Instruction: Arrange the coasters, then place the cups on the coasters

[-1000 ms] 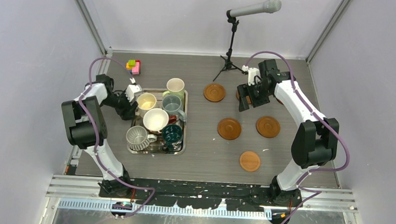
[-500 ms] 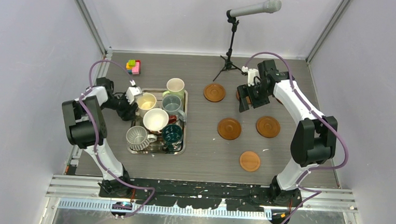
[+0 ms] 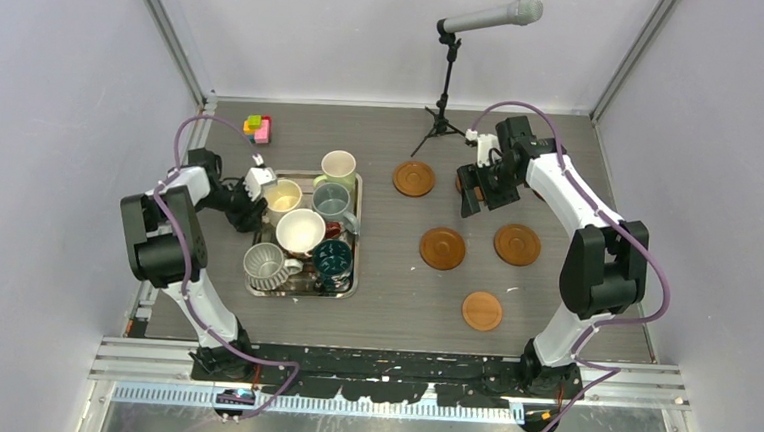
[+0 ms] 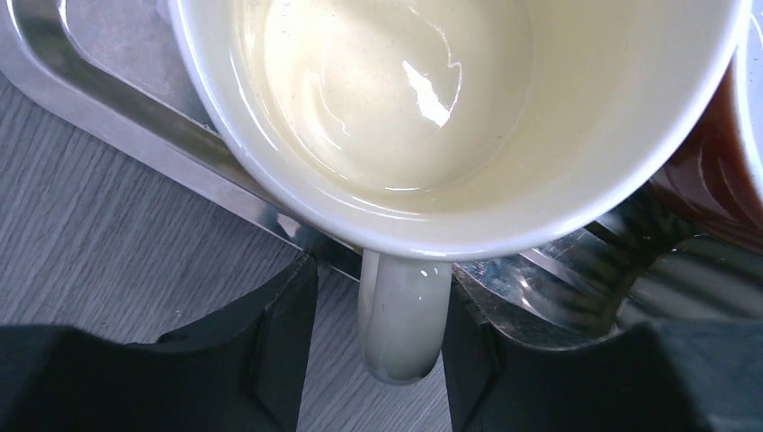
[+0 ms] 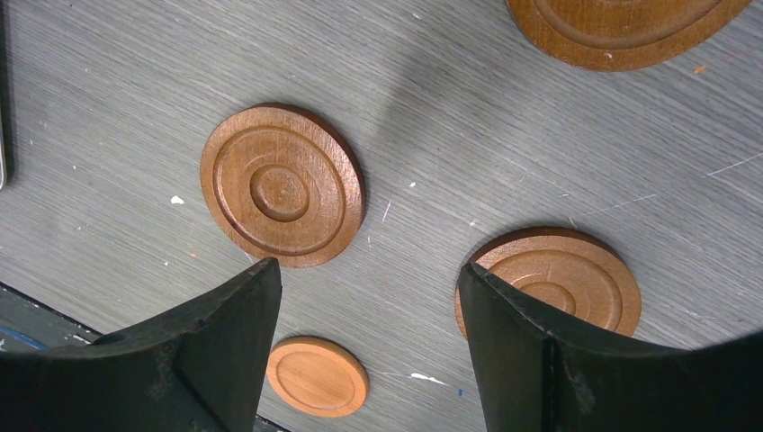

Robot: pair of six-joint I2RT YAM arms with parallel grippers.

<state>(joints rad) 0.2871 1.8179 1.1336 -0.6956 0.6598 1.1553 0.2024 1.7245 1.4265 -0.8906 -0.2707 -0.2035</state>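
Six cups stand on the steel tray (image 3: 298, 293): cream (image 3: 282, 197), pale green (image 3: 338, 165), grey-blue (image 3: 331, 202), red-brown (image 3: 300, 231), ribbed silver (image 3: 266, 265) and teal (image 3: 333, 257). My left gripper (image 3: 259, 190) straddles the cream cup's handle (image 4: 405, 315). The right finger (image 4: 468, 360) touches the handle, and a slit of table shows beside the left finger. My right gripper (image 5: 369, 268) hangs open and holds nothing above the coasters (image 5: 282, 197), (image 5: 558, 279), (image 5: 317, 375). More coasters (image 3: 413, 178), (image 3: 442, 248), (image 3: 517, 243), (image 3: 481, 310) lie flat on the table. Another peeks out under the right gripper (image 3: 474, 194).
A microphone stand (image 3: 446, 90) rises at the back centre, just behind the right gripper. A small coloured block toy (image 3: 257, 127) sits at the back left. Grey walls close in on both sides.
The left jaws have narrowed around the cream cup's handle. The right arm has barely moved, its jaws still wide.
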